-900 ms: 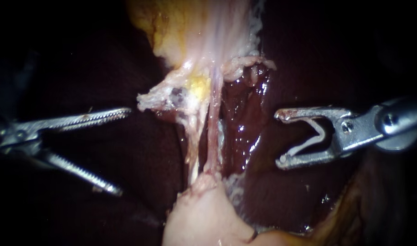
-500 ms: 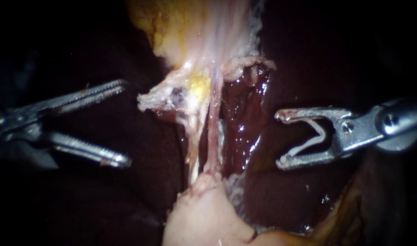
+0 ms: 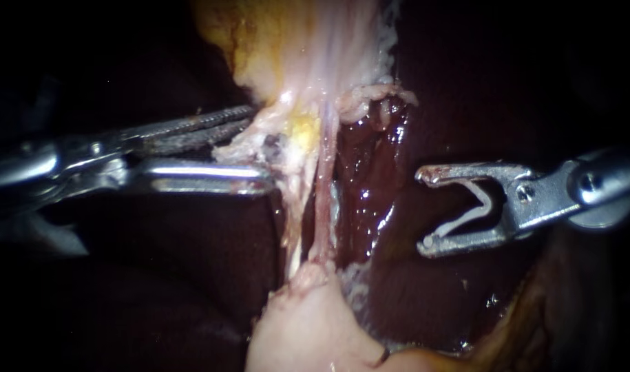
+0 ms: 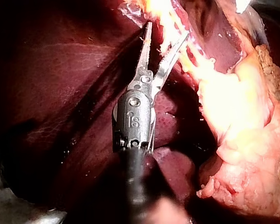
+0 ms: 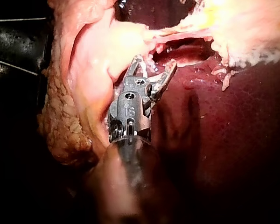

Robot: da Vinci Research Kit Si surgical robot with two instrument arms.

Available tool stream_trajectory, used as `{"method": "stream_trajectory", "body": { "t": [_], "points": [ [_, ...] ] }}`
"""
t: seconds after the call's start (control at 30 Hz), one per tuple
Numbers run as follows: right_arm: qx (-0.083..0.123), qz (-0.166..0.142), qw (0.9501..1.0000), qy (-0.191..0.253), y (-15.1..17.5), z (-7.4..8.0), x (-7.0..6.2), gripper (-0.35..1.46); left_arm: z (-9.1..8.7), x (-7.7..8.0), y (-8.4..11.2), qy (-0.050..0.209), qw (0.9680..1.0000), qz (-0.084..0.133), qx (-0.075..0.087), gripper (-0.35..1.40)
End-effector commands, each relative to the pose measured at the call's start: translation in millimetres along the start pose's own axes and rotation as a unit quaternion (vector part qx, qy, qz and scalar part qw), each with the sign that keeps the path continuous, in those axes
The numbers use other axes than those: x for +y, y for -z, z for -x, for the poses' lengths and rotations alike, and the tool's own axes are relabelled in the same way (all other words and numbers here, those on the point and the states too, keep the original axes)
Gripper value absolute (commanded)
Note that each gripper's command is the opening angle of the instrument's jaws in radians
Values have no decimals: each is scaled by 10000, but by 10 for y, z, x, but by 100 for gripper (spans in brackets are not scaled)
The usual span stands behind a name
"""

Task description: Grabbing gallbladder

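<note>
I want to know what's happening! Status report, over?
Left instrument, jaws open around pale flap by gallbladder. Right instrument holds clip, over liver. Nothing in the way.

This looks like a lab where people practise surgery. Wet, dark red liver (image 3: 370, 179) and pale pink and yellow tissue (image 3: 315, 48) lie close under a bright light, with dark all round. Two thin metal tools reach in: the left instrument (image 3: 259, 148), with the pale tissue just ahead of it, and the right instrument (image 3: 423, 209), which carries a small white clip (image 3: 466, 219).
</note>
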Motion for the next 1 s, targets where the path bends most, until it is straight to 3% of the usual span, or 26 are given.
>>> {"method": "stream_trajectory", "body": {
  "t": [0.03,0.1,0.2,0.3,0.43,0.7,0.83,1.0],
  "points": [
    [1,0,10000,0,0,0,0,49,1,-1,-1,35,10000,-9,-47,32],
    [1,0,10000,0,0,0,0,49,5,-3,-2,108,9999,-26,-101,29],
    [1,0,10000,0,0,0,0,49,10,-5,0,232,9995,-52,-197,9],
    [1,0,10000,0,0,0,0,49,10,-7,5,343,9990,-72,-284,-35],
    [1,-1,10000,0,0,0,0,49,4,-3,14,440,9980,-98,-450,-35],
    [2,-4,10000,2,1,0,-1,49,-16,5,36,557,9972,-72,-489,-35],
    [2,-5,10000,2,2,0,-1,49,-43,3,57,633,9967,-73,-511,-35],
    [2,-5,10000,2,2,0,-1,49,-80,-11,83,760,9963,-177,-361,-35]
  ]
}}
